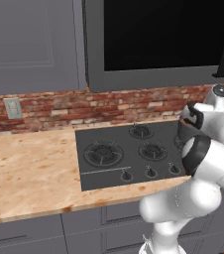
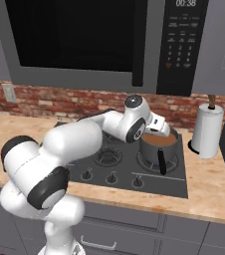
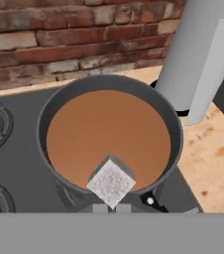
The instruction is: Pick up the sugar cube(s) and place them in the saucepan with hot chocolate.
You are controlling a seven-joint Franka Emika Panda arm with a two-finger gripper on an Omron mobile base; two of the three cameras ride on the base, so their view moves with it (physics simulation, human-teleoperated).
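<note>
On the right side of the cooktop (image 2: 134, 164) stands one saucepan (image 2: 159, 146), dark grey, filled with brown hot chocolate, its long black handle pointing toward the front edge. One sugar cube (image 3: 111, 182) shows in the hand view only, pale and speckled, over the near rim of the pan, just above where the gripper (image 3: 111, 208) finger tips rise. The tips themselves are barely visible, so I cannot tell for sure whether the cube is pinched between them. The right base view shows one paper-towel roll (image 2: 207, 130) on the counter (image 2: 214, 187) beside the pan and a microwave (image 2: 109, 45) above, its clock reading 00:38. The left base view shows the microwave but not the roll; the arm hides the pan there. It shows one wall outlet (image 1: 13, 108) and three knobs.
</note>
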